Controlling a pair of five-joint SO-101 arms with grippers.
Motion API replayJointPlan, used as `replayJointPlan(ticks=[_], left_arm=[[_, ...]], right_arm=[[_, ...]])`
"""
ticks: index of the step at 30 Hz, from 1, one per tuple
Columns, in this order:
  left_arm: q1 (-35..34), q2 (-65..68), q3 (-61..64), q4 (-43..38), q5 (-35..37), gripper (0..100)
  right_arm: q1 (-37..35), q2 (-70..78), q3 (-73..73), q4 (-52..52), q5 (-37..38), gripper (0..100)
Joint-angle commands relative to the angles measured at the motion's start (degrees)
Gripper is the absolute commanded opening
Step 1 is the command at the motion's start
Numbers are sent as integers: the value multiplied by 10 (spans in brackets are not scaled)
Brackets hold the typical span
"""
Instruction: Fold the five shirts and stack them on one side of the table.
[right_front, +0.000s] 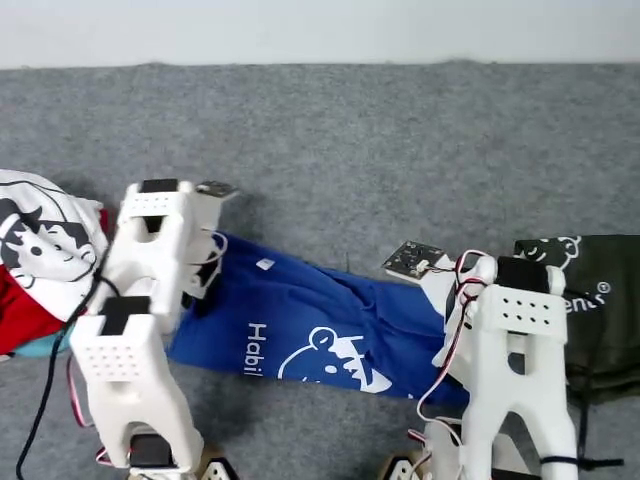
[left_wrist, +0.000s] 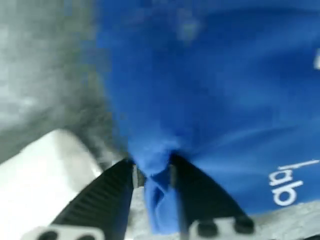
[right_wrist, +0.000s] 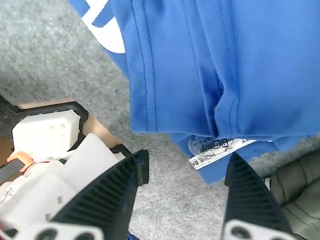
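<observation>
Blue shirt cloth is bunched in the left gripper, whose jaws clamp a fold. The right gripper hangs spread wide over the collar label, holding nothing. The shirt lies stretched across the grey table between a white printed shirt and a dark green shirt.

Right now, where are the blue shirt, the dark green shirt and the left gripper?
blue shirt (right_front: 300, 305), high view, plain cloth above its print.
dark green shirt (right_front: 605, 330), high view, its middle.
left gripper (left_wrist: 152, 169), left wrist view, between its fingertips.
</observation>
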Motion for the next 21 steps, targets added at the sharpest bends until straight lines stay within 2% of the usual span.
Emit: replayJointPlan(ticks=[1, 7, 12, 13, 21], left_arm=[[40, 40, 0, 4, -8, 14], [47, 41, -9, 16, -9, 14], [62, 41, -129, 129, -6, 14], [70, 38, -148, 127, -4, 14], [221, -64, -149, 127, -14, 13]], right_arm=[[4, -15, -22, 2, -7, 255], [4, -16, -38, 2, -9, 255], [27, -16, -127, 2, -51, 255], [33, -16, -142, 2, -56, 255], [107, -16, -195, 2, -80, 255]])
